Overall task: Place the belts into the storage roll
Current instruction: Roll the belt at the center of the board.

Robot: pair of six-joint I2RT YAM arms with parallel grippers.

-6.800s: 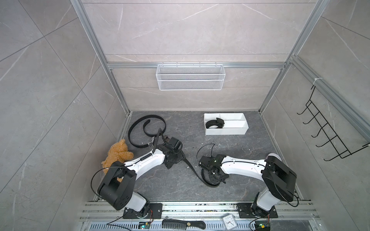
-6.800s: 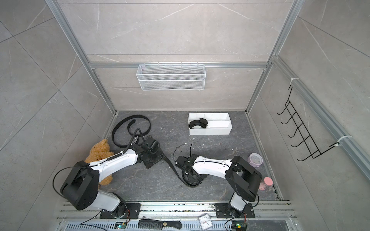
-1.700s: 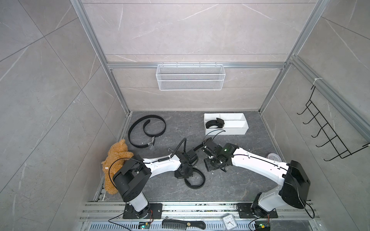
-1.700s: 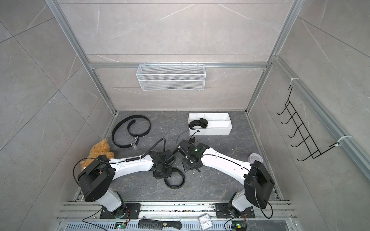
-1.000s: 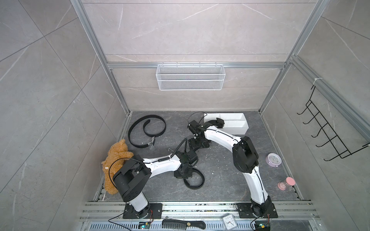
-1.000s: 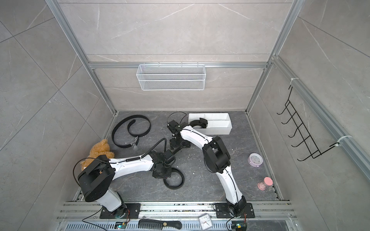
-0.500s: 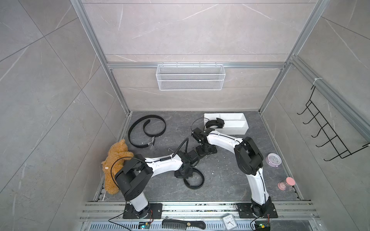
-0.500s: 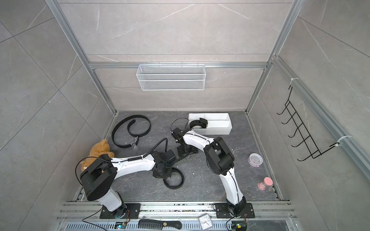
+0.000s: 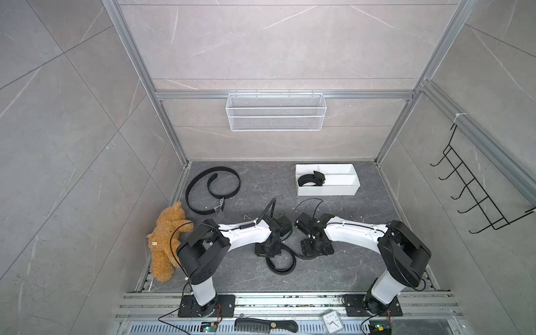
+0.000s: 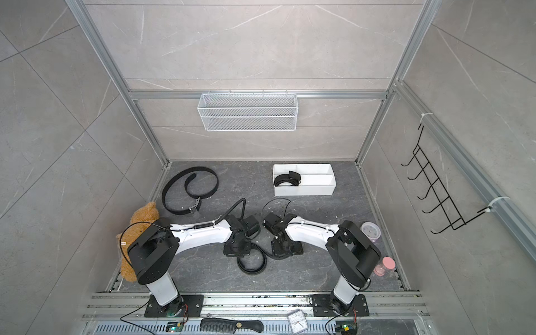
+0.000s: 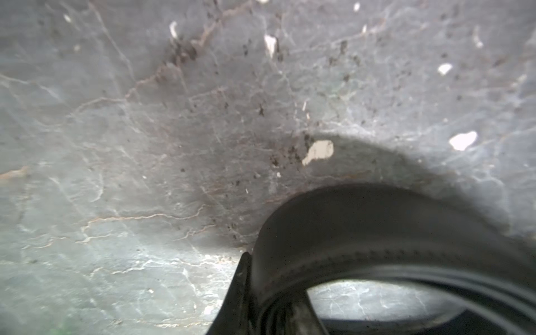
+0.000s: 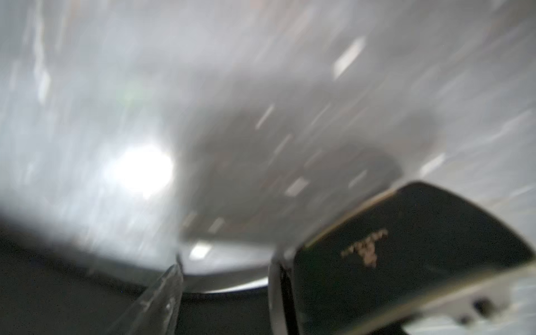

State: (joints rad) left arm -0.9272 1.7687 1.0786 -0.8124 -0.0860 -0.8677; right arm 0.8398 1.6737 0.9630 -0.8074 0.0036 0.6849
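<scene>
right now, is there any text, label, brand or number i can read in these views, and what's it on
Nothing can be read in any view. The marks that do show:
Clock: dial numerals, too small to read.
Teddy bear: white tag with a small mark, too small to read.
Black plate with a pale rim in the right wrist view: gold mark, too blurred to read.

Blurred floor [image 12: 203, 87] beyond spread tool [image 12: 290, 229]
</scene>
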